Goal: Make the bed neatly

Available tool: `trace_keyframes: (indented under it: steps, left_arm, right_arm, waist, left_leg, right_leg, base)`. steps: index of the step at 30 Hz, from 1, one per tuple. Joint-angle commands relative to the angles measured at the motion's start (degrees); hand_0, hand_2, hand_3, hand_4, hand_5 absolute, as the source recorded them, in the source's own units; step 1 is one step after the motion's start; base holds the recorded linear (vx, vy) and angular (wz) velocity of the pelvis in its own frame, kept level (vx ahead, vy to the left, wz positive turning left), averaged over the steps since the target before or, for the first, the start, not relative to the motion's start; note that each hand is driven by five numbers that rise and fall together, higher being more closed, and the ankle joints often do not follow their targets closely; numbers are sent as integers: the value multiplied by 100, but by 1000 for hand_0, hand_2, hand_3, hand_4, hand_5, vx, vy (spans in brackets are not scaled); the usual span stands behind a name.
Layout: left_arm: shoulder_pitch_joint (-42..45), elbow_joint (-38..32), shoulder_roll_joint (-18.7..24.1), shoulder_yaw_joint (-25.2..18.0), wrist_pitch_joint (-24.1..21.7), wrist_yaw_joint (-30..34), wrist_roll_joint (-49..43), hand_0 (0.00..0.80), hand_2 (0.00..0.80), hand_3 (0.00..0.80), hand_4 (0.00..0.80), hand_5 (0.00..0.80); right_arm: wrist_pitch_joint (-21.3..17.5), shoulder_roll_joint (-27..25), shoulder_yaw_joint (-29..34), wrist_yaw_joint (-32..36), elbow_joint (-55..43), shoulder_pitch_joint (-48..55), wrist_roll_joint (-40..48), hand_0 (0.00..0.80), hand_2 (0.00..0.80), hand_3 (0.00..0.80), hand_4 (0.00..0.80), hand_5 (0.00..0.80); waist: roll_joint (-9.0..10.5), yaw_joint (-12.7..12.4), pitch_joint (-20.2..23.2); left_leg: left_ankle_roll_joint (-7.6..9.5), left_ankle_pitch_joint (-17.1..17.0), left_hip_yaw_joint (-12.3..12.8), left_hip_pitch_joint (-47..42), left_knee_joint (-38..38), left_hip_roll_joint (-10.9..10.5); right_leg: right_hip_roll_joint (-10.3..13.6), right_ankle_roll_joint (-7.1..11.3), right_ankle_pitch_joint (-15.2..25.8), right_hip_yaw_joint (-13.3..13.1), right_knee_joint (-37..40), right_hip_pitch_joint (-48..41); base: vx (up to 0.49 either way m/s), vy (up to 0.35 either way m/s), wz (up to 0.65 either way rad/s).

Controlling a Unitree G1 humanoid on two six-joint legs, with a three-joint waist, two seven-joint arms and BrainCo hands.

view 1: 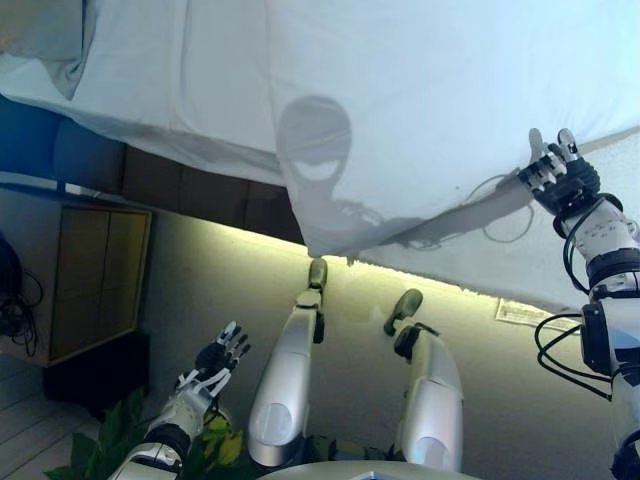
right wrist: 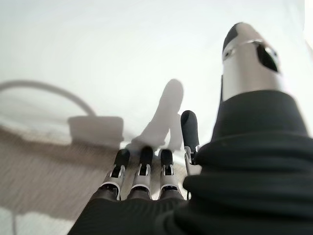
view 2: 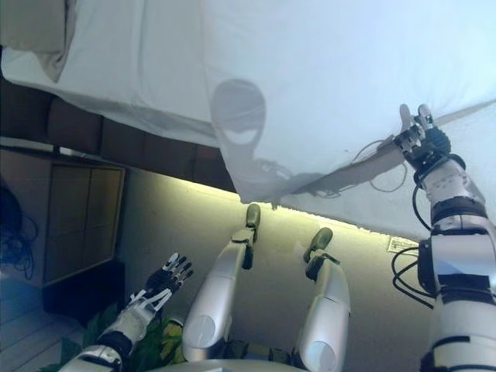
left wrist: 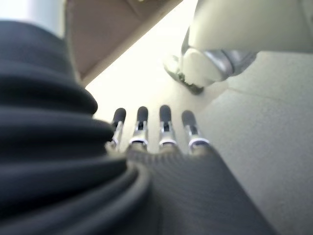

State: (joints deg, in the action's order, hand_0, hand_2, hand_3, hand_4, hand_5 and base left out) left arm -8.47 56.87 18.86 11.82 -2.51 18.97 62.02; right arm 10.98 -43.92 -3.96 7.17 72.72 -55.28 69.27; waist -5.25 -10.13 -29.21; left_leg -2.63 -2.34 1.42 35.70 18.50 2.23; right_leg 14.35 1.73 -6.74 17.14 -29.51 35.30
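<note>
White cotton-like duvet (view 1: 420, 110): spread over the bed, one corner (view 1: 325, 240) hanging over the near edge above the floor. Judged light, soft, limp, apt to wrinkle; best taken along its hem. Right robot hand (view 1: 553, 170): fingers straight, at the hem, grasping nothing. Left robot hand (view 1: 222, 357): relaxed, idle, low above the floor.

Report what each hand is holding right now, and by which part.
Nothing is held. The right hand rests open, fingers straight, at the white sheet's edge; the left hand hangs open beside the bed.
</note>
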Motion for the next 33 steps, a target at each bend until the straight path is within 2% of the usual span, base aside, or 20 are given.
trace_keyframes:
  steps: [1, 18, 22, 23, 33]
  left_arm:
    - [328, -40, 37, 148, -160, 101, 39, 0, 0, 0, 0, 0]
    - [219, -114, 3, 195, -211, -39, 74, 0, 0, 0, 0, 0]
    - [196, -74, 4, 164, -196, -27, 44, 0, 0, 0, 0, 0]
    - [204, -67, 6, 173, -185, -33, 32, 0, 0, 0, 0, 0]
    - [302, -154, 26, 228, -210, -25, 134, 0, 0, 0, 0, 0]
  right_arm:
    - [53, -162, 86, 83, 96, 335, 151, 0, 0, 0, 0, 0]
    - [-80, -163, 283, 412, 288, 554, 245, 0, 0, 0, 0, 0]
    - [-134, -173, 272, 538, 327, 519, 196, 0, 0, 0, 0, 0]
    - [-129, -186, 250, 535, 335, 501, 194, 0, 0, 0, 0, 0]
    - [-194, -451, 126, 501, 218, 172, 72, 0, 0, 0, 0, 0]
  waist:
    - [-237, 59, -58]
    - [-291, 94, -58]
    - [-309, 89, -58]
    - [-303, 92, -58]
    - [-392, 63, -58]
  left_leg:
    - [-6, -45, 133, -41, -220, 142]
    - [-6, -82, 176, -153, -412, 98]
    - [1, -60, 169, -132, -355, 90]
    - [-37, 86, 134, -238, -339, 75]
    - [-16, 80, 139, -110, -252, 44]
  right_leg:
    - [74, 384, 372, -243, 197, 21]
    - [117, 444, 487, -198, 370, -23]
    - [150, 443, 464, -192, 280, 20]
    - [154, 511, 313, -263, 228, -61]
    - [200, 482, 251, -293, 16, 116]
  base:
    - [-97, 39, -2]
    - [0, 0, 0]
    - [26, -4, 0]
    - [104, -18, 3]
    - [17, 0, 1]
